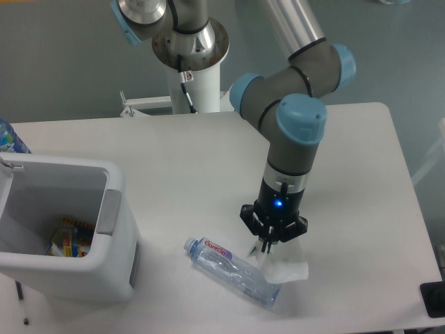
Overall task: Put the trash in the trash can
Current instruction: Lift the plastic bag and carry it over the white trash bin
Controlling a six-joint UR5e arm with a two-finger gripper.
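Camera: whitish bag (286, 270) directly under claw (268, 248), beside bottle (233, 272).

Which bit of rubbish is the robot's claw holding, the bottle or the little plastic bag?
The whitish plastic bag: it hangs from the gripper. The clear bottle lies on its side on the table, ungripped.

You have 1 fixed view, high over the table's (174, 160) near edge, looking down toward the arm's base (191, 49).
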